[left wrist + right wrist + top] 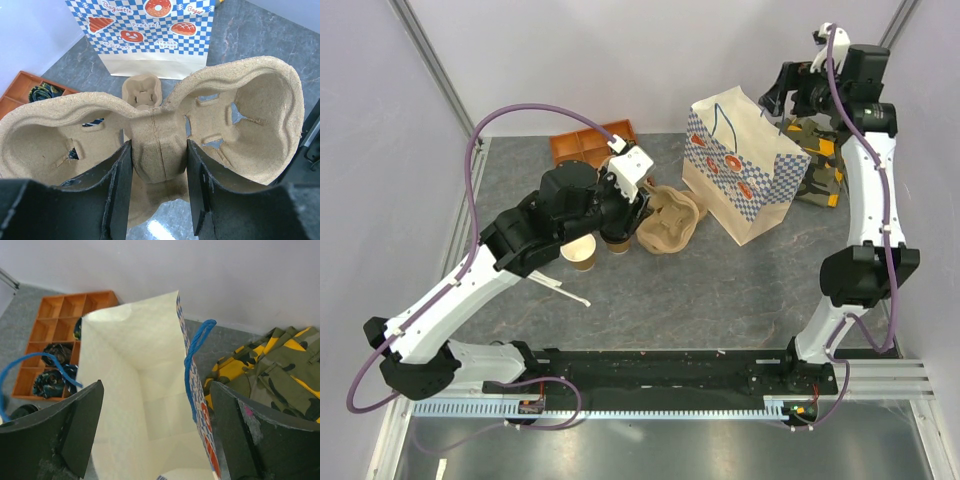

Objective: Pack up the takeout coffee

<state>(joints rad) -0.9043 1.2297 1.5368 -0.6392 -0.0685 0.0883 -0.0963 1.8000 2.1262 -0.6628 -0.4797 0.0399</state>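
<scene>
Left hand (159,150) pinches pulp carrier (250,115), coffee (617,243) seemingly just beside.

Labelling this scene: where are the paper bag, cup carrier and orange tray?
paper bag (730,170): top view, checkered side.
cup carrier (155,150): left wrist view, centre ridge.
orange tray (70,307): right wrist view, empty compartment.

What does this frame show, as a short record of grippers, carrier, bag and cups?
left gripper: shut on the centre ridge of the cup carrier
right gripper: open, above the mouth of the paper bag
cup carrier: visible pockets empty
paper bag: upright, open, nothing seen inside
takeout coffee: on table, partly hidden, not packed
lidless cup: beside the takeout coffee
</scene>
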